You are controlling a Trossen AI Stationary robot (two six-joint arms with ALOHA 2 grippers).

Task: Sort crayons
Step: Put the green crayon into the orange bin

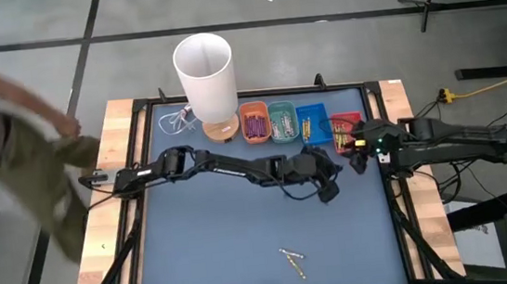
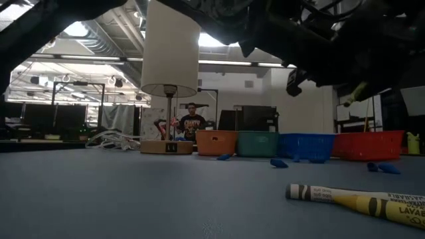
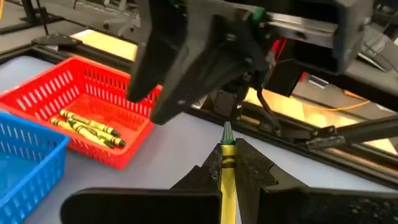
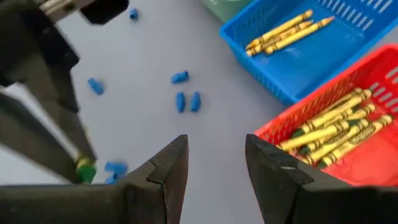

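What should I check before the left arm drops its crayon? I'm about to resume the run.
1. Left gripper grips a yellow crayon: ok.
2. Right gripper open, holding nothing: ok.
3. Red tray holds matching yellow crayons: ok.
4. Left gripper is over the red tray: not ok, it is beside it, above the mat.
5. Arms are clear of each other: cannot tell; they are close beside the red tray.
6. Loose crayons remain at the mat's front: not ok, unsorted.
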